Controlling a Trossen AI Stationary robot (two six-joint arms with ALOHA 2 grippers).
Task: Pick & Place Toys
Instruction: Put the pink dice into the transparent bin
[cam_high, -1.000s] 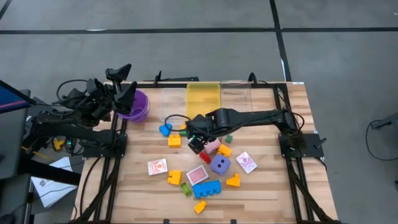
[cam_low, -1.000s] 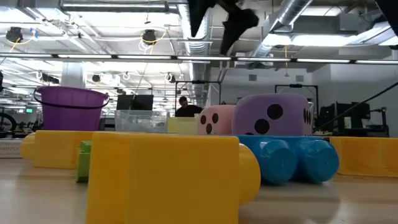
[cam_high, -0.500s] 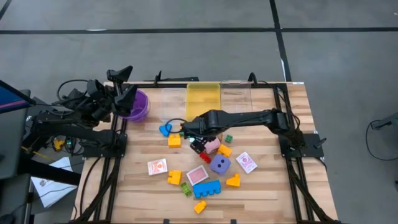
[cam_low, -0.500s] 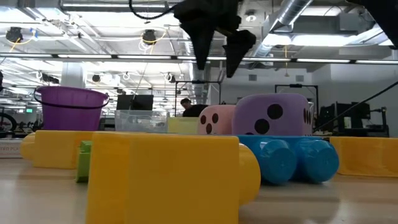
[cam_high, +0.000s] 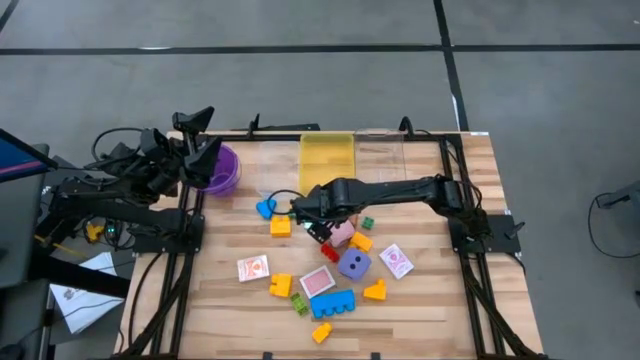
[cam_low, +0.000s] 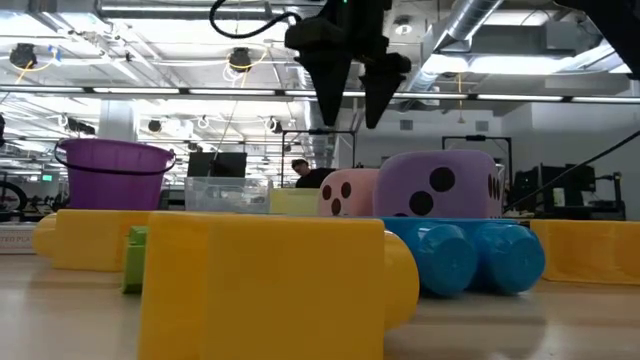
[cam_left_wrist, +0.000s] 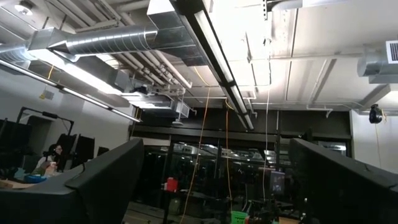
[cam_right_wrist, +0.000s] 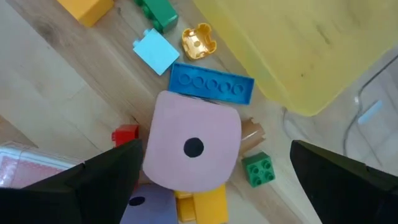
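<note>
Right wrist view: pink die (cam_right_wrist: 191, 148), 1 black pip up.

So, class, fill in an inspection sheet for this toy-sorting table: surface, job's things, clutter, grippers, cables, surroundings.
Surface: wooden slat table, toys bunched mid-table.
Job's things: pink die below the right gripper; purple die; blue block; playing cards; yellow, orange, green and red blocks scattered around.
Clutter: purple bowl, yellow bin, clear bin along the far edge.
Grippers: right gripper open above the pink die, empty; left gripper open, raised by the bowl.
Cables: bundle beside the left arm.
Surroundings: grey floor; a person far behind.
</note>
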